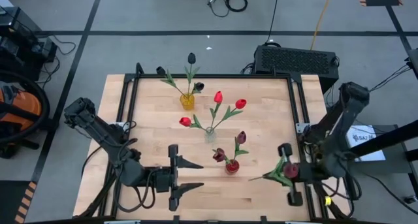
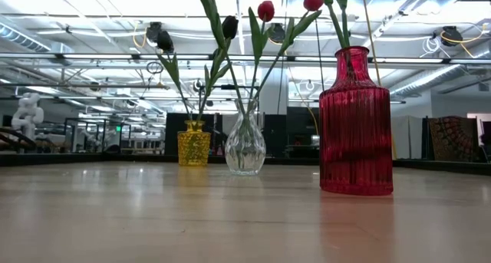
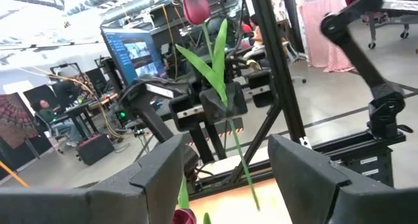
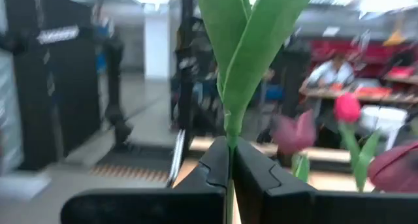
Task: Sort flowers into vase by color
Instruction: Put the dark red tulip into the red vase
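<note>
My right gripper (image 1: 285,172) (image 4: 232,160) is shut on a dark maroon tulip (image 1: 290,170) at the near right of the table. The left wrist view shows that tulip's head (image 3: 196,5) up and its stem (image 3: 240,160) running down. My left gripper (image 1: 192,176) (image 3: 225,155) hovers open at the near left, pointing toward the tulip and holding nothing. A yellow vase (image 1: 187,101) holds near-black tulips. A clear vase (image 1: 210,134) holds red ones, and a red vase (image 1: 232,165) holds maroon ones. My right gripper pinches the tulip's green stem (image 4: 230,129) between its two fingers, where the long leaves (image 4: 248,48) branch off. The fingers come at it level and lie across the stem. The tulip is lifted clear of the table, tilted, head up, its free stem end (image 1: 253,179) toward the table's left.
The three vases stand in a slanting row across the table's middle; in the low view the red vase (image 2: 355,125) is nearest, then the clear vase (image 2: 245,148) and the yellow vase (image 2: 193,144). Black rails (image 1: 130,100) frame the wooden top. Bare wood lies between the grippers.
</note>
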{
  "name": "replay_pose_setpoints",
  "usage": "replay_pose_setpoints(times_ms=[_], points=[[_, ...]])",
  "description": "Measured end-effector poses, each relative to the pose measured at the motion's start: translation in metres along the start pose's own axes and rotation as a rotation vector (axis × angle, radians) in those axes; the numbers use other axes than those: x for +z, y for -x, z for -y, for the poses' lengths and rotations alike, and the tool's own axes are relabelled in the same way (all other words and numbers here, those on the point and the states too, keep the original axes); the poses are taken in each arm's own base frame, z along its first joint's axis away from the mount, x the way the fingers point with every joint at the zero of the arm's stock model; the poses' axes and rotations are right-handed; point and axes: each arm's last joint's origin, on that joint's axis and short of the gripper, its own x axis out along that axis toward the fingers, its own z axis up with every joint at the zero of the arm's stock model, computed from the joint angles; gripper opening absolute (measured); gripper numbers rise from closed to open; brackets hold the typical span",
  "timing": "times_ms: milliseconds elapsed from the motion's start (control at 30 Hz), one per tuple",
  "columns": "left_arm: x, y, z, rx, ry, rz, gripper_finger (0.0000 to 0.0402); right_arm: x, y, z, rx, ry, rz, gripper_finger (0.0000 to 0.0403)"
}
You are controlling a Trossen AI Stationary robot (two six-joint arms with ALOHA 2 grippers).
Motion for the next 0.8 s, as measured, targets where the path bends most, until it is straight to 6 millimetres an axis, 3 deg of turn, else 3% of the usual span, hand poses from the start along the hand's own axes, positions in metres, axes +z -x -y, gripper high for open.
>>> replay_pose_setpoints(times_ms=[133, 333, 800], points=[[-0.001, -0.002, -0.003, 0.009, 0.000, -0.003, 0.0228, -0.017, -0.015, 0.004, -0.078, 0.033, 0.101, 0.0002], [-0.003, -0.003, -0.003, 0.009, -0.005, -0.015, 0.0228, -0.033, -0.044, 0.022, -0.203, 0.075, 0.077, 0.0002], [-0.004, -0.002, -0.002, 0.000, -0.017, -0.028, 0.0228, -0.046, -0.046, 0.019, -0.189, 0.084, -0.002, 0.0002]])
